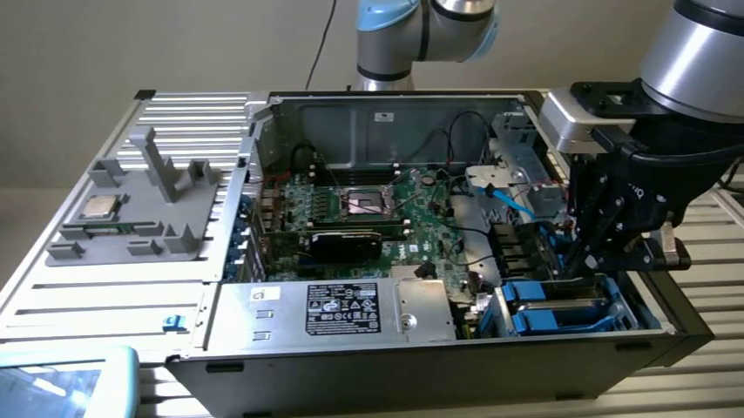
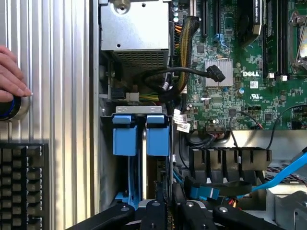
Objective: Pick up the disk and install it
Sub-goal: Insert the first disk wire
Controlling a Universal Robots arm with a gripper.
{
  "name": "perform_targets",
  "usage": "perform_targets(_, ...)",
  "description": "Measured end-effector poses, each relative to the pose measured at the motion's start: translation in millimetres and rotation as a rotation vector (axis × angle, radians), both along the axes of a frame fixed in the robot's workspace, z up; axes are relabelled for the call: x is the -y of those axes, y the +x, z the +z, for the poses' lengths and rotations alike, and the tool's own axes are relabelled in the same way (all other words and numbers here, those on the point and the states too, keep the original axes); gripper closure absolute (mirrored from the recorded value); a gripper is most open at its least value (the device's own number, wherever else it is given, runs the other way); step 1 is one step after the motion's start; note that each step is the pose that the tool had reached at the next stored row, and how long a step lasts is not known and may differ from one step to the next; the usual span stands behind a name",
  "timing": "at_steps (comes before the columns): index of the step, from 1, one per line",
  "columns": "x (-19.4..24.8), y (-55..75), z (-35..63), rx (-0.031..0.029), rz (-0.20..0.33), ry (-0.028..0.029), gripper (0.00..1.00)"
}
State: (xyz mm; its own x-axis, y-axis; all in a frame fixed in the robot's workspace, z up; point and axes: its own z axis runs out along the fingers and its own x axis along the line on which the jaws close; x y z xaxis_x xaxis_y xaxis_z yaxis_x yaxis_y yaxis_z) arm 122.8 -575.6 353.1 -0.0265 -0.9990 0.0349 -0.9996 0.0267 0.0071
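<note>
Gripper (image 1: 578, 268) and arm (image 1: 698, 61) hang low over the corner of the open computer case (image 1: 348, 370) towards the exterior view's right, where the drive bay sits. The disk (image 1: 558, 305) is in the fingers, with the bay's grey metal framed by the bright blue carrier, just under the gripper. In the wrist view the disk (image 2: 144, 163) stands on edge as a thin dark strip between the fingers (image 2: 163, 199). The fingers are drawn close together and clamped on the disk's near end, with the black linkages spread to either side.

Beside the bay, towards the exterior view's left, lies the large silver box with a black label (image 1: 343, 309). Behind it is the green motherboard (image 1: 384, 218), and a light blue cable (image 1: 511, 205) crosses the case near the bay. The case rests on a slatted metal desk (image 1: 104, 296). On the desk, well apart from the case at the exterior view's left, a grey fixture (image 1: 152, 200) carries a small square processor chip (image 1: 96, 207).

The wrist view also shows a person's hand (image 2: 12, 72) on the desk slats, fingertips just beside a round blue-ringed knob (image 2: 9, 108), with a black keyboard (image 2: 21, 187) near it.
</note>
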Motion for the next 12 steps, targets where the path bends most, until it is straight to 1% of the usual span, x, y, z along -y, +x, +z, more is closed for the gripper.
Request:
perform_targets(3,-0.2,-0.1,-0.7,0.0001,-0.002,-0.0015,0.84)
perform_targets(9,-0.1,-1.5,-1.9,0.0005,-0.003,-0.0013,0.84)
perform_targets(11,-0.1,-2.5,-2.5,0.0055,-0.003,-0.0015,0.84)
perform_targets(12,-0.2,-2.5,-2.7,0.0063,-0.003,-0.0018,0.84)
